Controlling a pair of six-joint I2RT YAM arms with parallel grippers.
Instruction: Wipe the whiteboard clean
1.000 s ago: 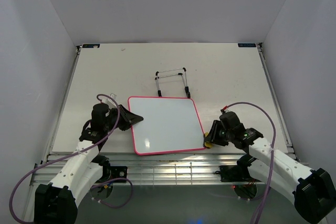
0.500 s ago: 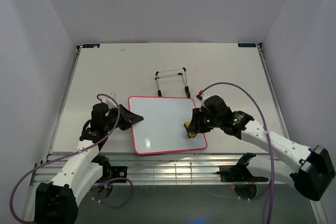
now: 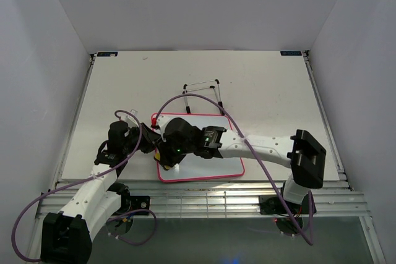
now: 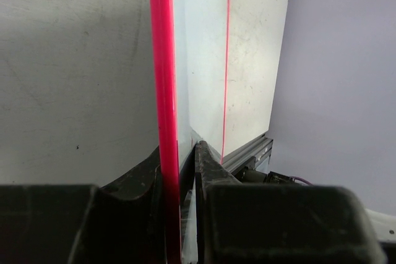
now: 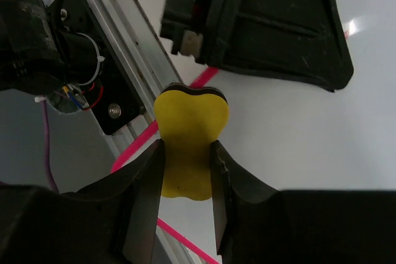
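Whiteboard [image 3: 210,166] [image 4: 201,60] [image 5: 297,134]: lies flat on the table [image 3: 124,85], near its front edge and about midway across; pink frame all round, and the surface that shows is plain white.
Left gripper [image 3: 151,142] [image 4: 179,159]: clamped narrowly on the whiteboard's left edge, with the pink frame pinched between its fingers in the left wrist view.
Right arm [image 3: 266,146]: stretched across the board from the right, covering its middle.
Right gripper [image 3: 164,153] [image 5: 187,153]: closed on the yellow eraser [image 3: 159,154] [image 5: 189,122], over the board's near left corner and just beside the left gripper.
Eraser: a waisted block between both fingers of the right gripper; whether it presses on the board cannot be told.
Wire stand [image 3: 202,96]: upright just behind the board's far edge.
Rail [image 3: 204,193] [image 5: 117,41]: aluminium, running along the table's front edge, just in front of the board.
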